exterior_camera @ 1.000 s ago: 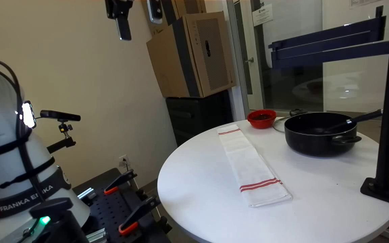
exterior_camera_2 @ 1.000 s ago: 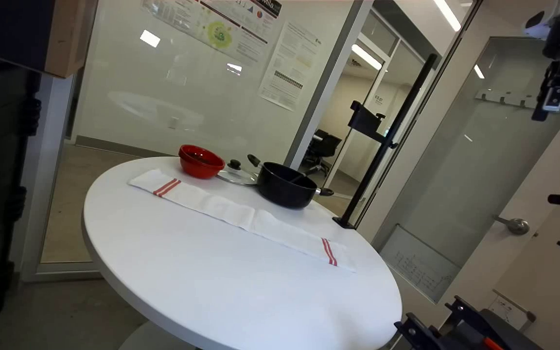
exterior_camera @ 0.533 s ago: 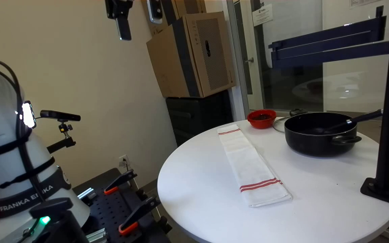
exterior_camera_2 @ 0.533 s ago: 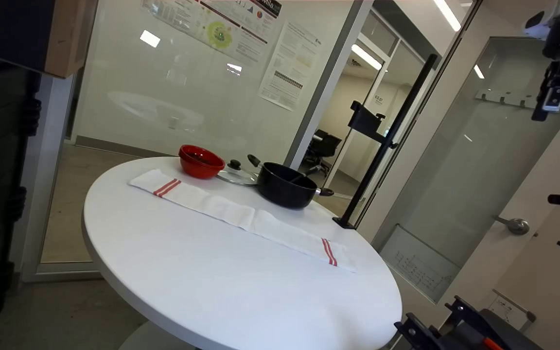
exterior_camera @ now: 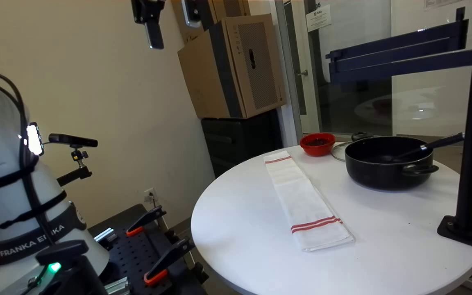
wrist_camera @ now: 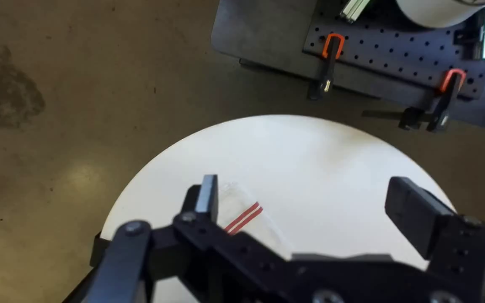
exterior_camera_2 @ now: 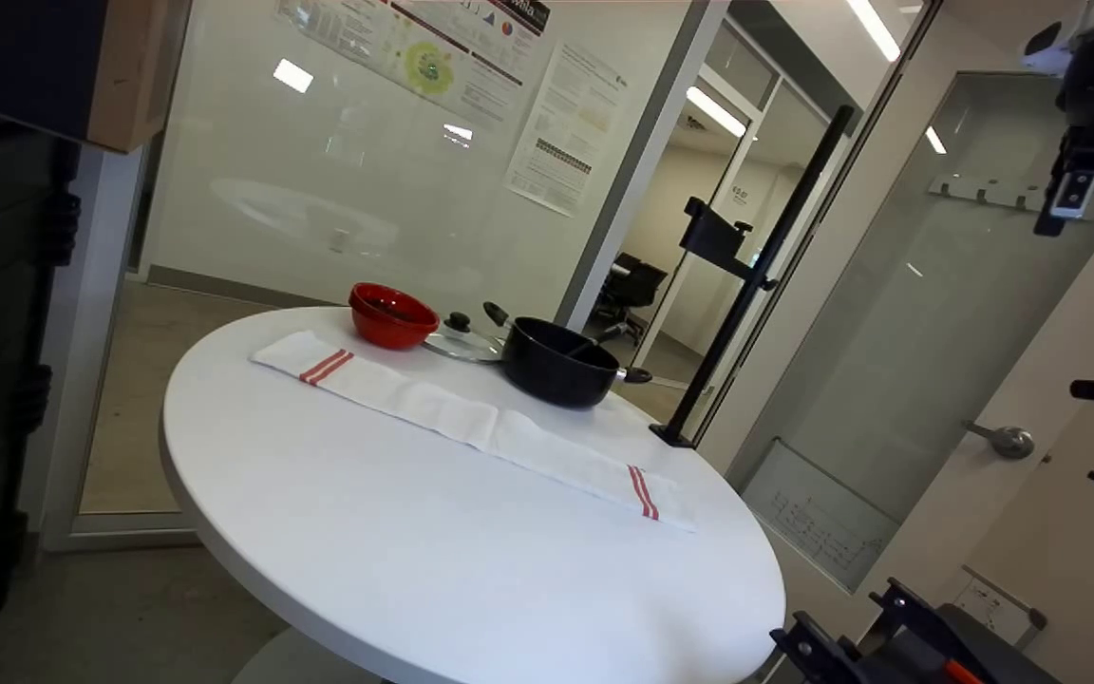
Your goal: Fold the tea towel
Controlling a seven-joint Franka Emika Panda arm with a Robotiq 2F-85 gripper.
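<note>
The white tea towel with red stripes lies flat as a long narrow strip on the round white table, in both exterior views [exterior_camera: 303, 192] [exterior_camera_2: 471, 423]. One striped end of it shows in the wrist view [wrist_camera: 236, 206], partly hidden behind a finger and the gripper body. My gripper [exterior_camera: 175, 33] is high above and away from the towel, at the top of an exterior view, and at the upper right of an exterior view [exterior_camera_2: 1060, 214]. In the wrist view the gripper [wrist_camera: 303, 189] has its fingers wide apart with nothing between them.
A black pot [exterior_camera: 387, 172] with a utensil, a glass lid [exterior_camera_2: 463, 344] and a red bowl [exterior_camera: 318, 145] stand beside the towel. A black post [exterior_camera: 467, 143] with an arm is clamped at the table [exterior_camera_2: 395, 551] edge. Cardboard boxes [exterior_camera: 236, 69] are stacked behind.
My gripper has shifted slightly, a little to the right in an exterior view and slightly left in an exterior view. It stays open. The towel and the other objects have not moved.
</note>
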